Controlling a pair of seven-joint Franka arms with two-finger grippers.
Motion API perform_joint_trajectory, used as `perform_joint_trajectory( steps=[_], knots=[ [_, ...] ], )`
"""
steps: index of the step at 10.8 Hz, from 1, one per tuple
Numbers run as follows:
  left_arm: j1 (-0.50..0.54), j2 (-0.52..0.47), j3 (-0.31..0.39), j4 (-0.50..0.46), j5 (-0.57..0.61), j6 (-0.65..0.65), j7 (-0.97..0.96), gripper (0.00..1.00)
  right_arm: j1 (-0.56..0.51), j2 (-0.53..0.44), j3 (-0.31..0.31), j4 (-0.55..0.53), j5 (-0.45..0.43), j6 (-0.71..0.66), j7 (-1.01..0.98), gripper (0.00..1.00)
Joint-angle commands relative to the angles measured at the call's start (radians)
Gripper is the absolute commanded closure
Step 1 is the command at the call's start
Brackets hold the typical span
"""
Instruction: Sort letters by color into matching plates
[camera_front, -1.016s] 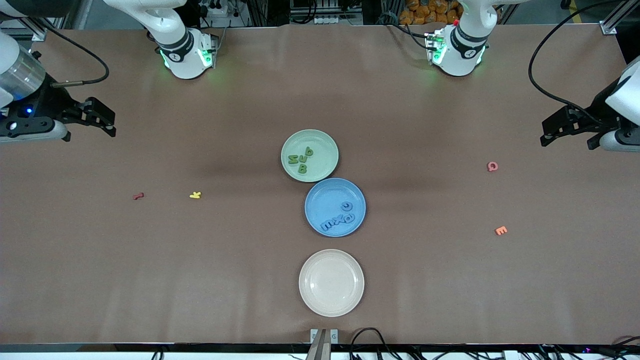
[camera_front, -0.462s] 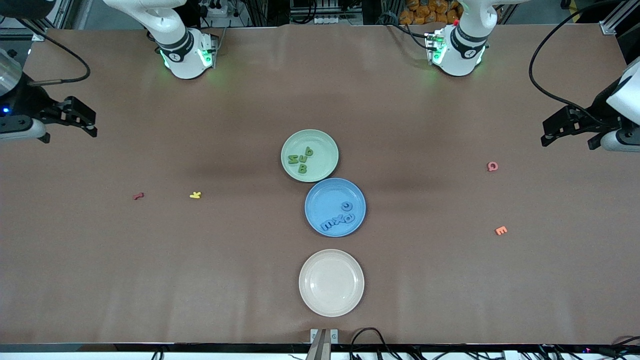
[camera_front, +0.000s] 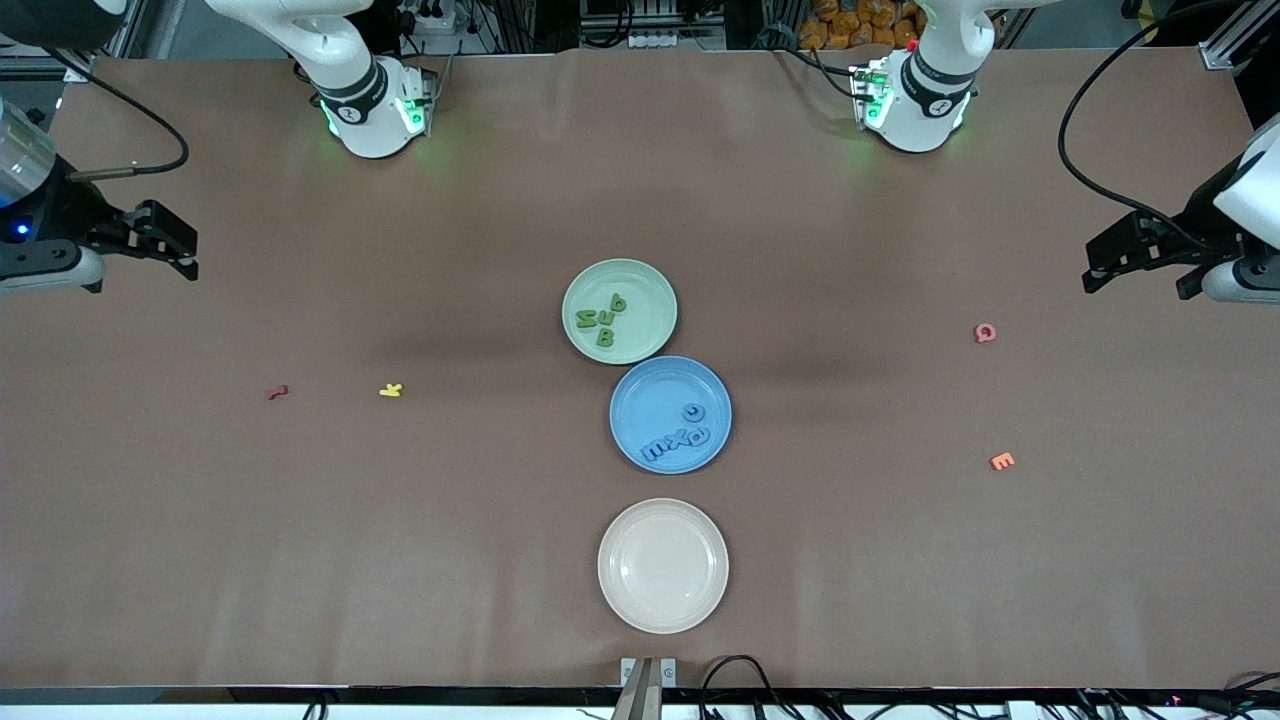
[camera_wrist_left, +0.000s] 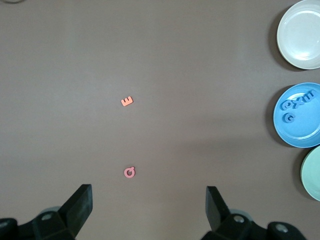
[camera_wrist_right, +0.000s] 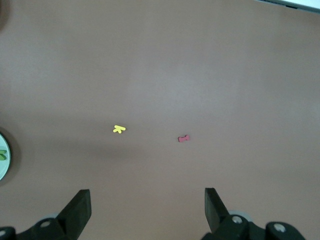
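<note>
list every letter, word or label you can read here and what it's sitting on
"E": orange letter on the bare table.
"Q": pink letter on the table.
"B": one of the green letters in the mint green plate; the others are too jumbled to read.
"m", "x", "o": among the blue letters in the blue plate; the rest are unclear.
Yellow letter and red letter: too small to read.
No printed words or brand labels are legible.

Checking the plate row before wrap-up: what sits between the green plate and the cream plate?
The blue plate, holding four blue letters, lies between the green plate and the cream plate, as the front view shows.
</note>
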Motion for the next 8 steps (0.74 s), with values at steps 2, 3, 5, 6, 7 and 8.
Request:
perform_joint_trajectory(
  steps=[2,3,5,6,7,8],
  knots=[
    [-0.001,0.012,0.005,0.029,0.002,-0.024,0.026,0.00,-0.023,0.067,0.003,0.097,-0.011,-0.071,-0.024,0.00],
    [-0.001,0.012,0.005,0.029,0.002,-0.024,0.026,0.00,-0.020,0.067,0.003,0.096,-0.001,-0.071,-0.017,0.00],
    [-0.003,0.012,0.005,0.029,0.002,-0.024,0.025,0.00,-0.017,0.067,0.003,0.096,0.005,-0.071,0.017,0.00],
    [-0.003,0.012,0.003,0.029,0.003,-0.024,0.025,0.00,-0.013,0.067,0.007,0.099,0.006,-0.069,0.064,0.00],
    [-0.001,0.012,0.005,0.029,0.003,-0.024,0.025,0.00,-0.003,0.067,0.008,0.106,0.006,-0.069,0.109,0.00],
    [-0.003,0.012,0.003,0.029,0.003,-0.024,0.025,0.00,0.001,0.067,0.008,0.108,0.006,-0.069,0.117,0.00]
  ],
)
